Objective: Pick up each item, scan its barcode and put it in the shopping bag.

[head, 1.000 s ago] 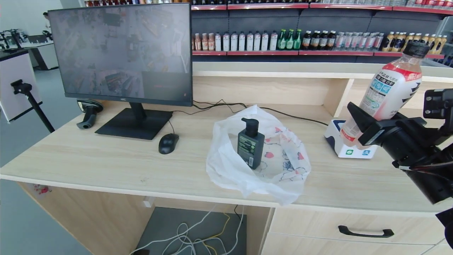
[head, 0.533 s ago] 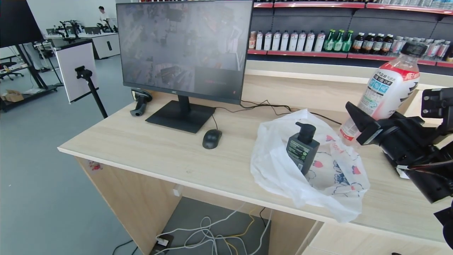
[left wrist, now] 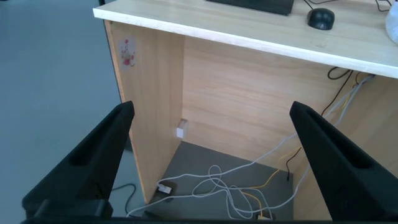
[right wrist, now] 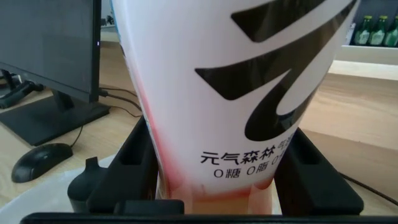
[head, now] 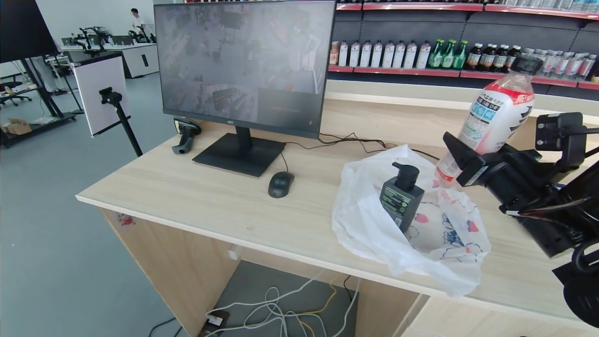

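A pink drink bottle (head: 496,110) with a black cap and a white-and-red label is tilted in my right gripper (head: 468,159), which is shut on its lower half, just above the far right edge of the shopping bag. From the wrist, the bottle (right wrist: 217,74) stands between the black fingers (right wrist: 124,174). The white plastic shopping bag (head: 407,229) lies open on the desk with a dark pump bottle (head: 400,199) upright inside it. My left gripper (left wrist: 211,162) hangs open with nothing in it, in front of the desk, facing the open space under it.
On the wooden desk (head: 210,206) stand a monitor (head: 243,61), a black mouse (head: 281,183) and a handheld scanner (head: 185,138) at the back left. Cables lie on the floor under the desk (left wrist: 249,31). Shelves of bottles line the back wall.
The head camera swung, shifting the whole picture right. Since half a second ago my right gripper has carried the bottle a little left, toward the bag.
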